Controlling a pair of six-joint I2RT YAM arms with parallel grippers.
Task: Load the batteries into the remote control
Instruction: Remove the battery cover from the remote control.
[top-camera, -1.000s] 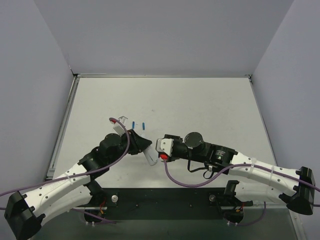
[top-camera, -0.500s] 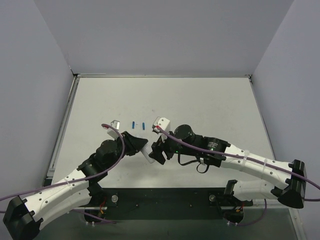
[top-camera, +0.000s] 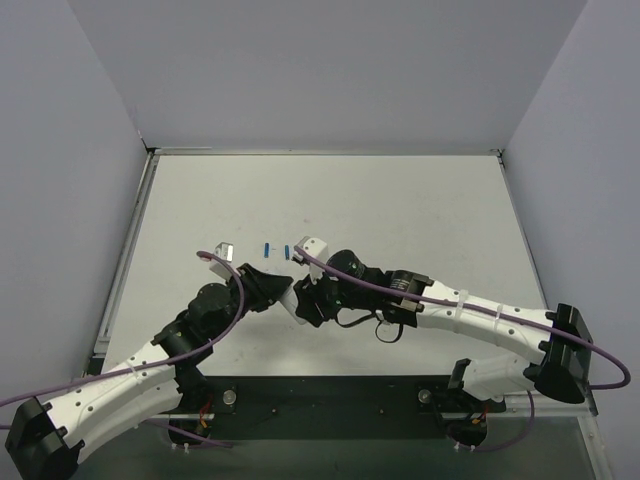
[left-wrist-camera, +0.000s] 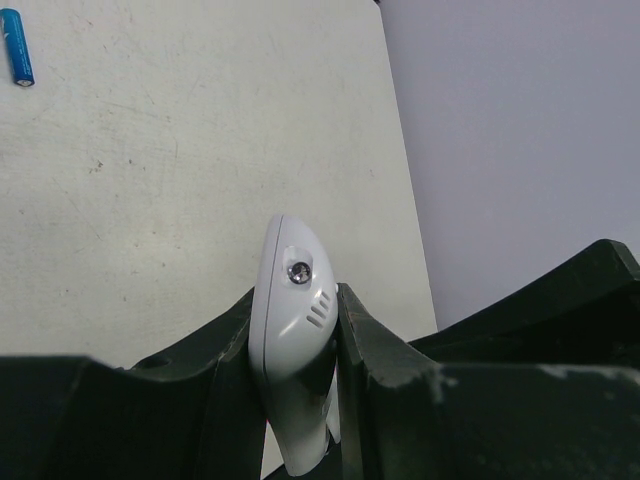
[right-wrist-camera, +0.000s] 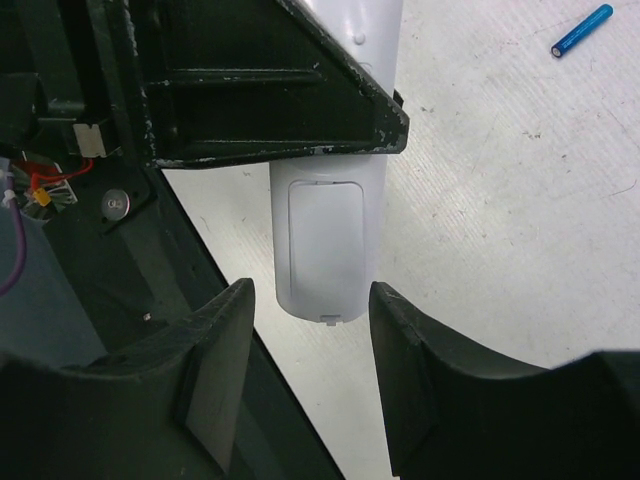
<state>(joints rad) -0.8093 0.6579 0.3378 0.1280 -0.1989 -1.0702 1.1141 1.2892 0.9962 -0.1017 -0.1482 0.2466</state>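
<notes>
From above: two batteries (top-camera: 267, 249) (top-camera: 287, 249) lie parallel and slightly apart on the counter (top-camera: 420, 210), their long axes running away from the arms. One remote control (top-camera: 295, 306) is held above the counter between both arms, just nearer than the batteries.

Left wrist: the left fingers (left-wrist-camera: 222, 372) are clamped on the remote, which stands edge-on with its rounded tip pointing toward the camera. One battery shows.

Right wrist: the right fingers (right-wrist-camera: 218, 365) are spread, flanking the remote's free end. Its back cover faces the camera, long axis up-down. One battery shows.
</notes>
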